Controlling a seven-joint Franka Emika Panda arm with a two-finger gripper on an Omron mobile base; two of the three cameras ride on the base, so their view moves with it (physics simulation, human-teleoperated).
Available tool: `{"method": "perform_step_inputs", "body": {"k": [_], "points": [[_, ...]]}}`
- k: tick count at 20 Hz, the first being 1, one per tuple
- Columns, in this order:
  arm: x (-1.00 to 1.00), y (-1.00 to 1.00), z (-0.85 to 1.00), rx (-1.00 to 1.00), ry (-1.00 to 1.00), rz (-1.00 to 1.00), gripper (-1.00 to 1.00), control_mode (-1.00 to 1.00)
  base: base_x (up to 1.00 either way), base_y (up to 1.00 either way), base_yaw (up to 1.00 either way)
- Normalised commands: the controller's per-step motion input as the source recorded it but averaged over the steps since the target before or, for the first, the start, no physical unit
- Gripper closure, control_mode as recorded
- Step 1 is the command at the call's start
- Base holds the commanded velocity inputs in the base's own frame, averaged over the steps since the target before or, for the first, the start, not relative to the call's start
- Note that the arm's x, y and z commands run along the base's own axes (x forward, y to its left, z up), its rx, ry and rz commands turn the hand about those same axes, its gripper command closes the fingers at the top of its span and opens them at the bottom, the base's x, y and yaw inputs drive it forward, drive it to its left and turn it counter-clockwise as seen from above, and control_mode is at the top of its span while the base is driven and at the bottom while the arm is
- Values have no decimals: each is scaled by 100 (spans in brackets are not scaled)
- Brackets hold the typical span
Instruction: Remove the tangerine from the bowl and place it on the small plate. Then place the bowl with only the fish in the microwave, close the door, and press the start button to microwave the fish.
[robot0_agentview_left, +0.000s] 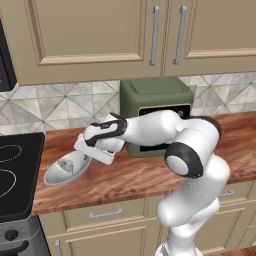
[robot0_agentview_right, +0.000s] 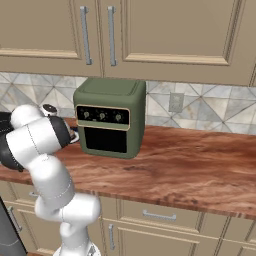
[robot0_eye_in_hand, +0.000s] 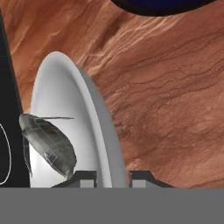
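Jaws (robot0_eye_in_hand: 113, 178) clamp the rim of the tilted shallow grey-white bowl (robot0_eye_in_hand: 94, 127); small silvery-grey fish (robot0_eye_in_hand: 48, 144) inside, above wood-grain counter (robot0_eye_in_hand: 175, 109).

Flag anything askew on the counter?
The bowl is tilted, its near edge raised off the wooden counter, rim between the pincer fingertips. The fish still lies inside. Nothing spilled.

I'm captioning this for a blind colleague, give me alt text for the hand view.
A wide, shallow, grey-white bowl, seen edge-on, has its rim between the two dark gripper fingertips. A small silvery-grey fish lies inside it, above a reddish-brown wooden counter, with a dark navy plate's edge at top.
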Motion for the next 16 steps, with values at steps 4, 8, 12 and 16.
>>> {"method": "perform_step_inputs", "body": {"k": [4, 8, 12, 16], "points": [[-18, -11, 60, 10, 0, -1, 100, -100, 0, 0, 0], [-38, -8, 39, 18, -8, 0, 100, -100, 0, 0, 0], [-59, -1, 59, 9, -24, -1, 100, -100, 0, 0, 0], [-58, -34, 75, 0, -21, -8, 100, -100, 0, 0, 0]]}}
